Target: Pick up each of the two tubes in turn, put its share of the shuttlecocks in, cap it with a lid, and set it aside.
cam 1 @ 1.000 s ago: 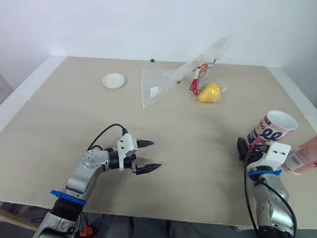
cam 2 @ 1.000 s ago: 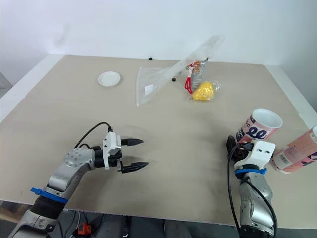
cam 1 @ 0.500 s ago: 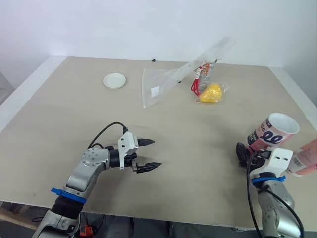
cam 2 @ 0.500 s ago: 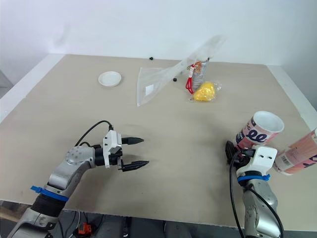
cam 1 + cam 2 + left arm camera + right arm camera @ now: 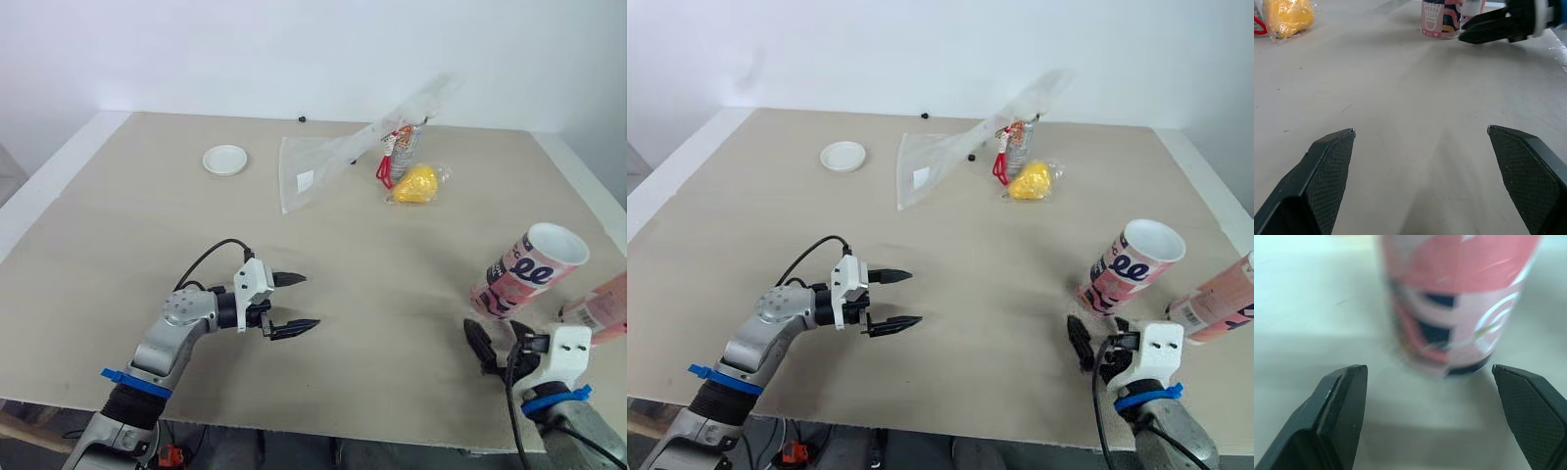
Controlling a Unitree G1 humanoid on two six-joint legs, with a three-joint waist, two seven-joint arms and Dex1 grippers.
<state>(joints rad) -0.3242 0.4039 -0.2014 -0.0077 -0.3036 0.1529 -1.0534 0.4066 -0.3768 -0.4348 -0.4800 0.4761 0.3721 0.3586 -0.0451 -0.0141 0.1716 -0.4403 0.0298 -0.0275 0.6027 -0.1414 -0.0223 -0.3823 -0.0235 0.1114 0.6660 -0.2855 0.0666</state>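
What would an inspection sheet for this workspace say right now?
Surface: beige table.
Job's things: tube upright, open, uncapped; second tube at the right edge, partly out of frame; lid far left; yellow bundle in wrap, possibly shuttlecocks.
Clutter: clear bag; bottle with red cord; black specks at the far edge.
Grippers: left gripper open, holding nothing; right gripper open, just short of the upright tube.
Cables: black cable loops at the left wrist; second cable at the right wrist.
Surroundings: white wall.
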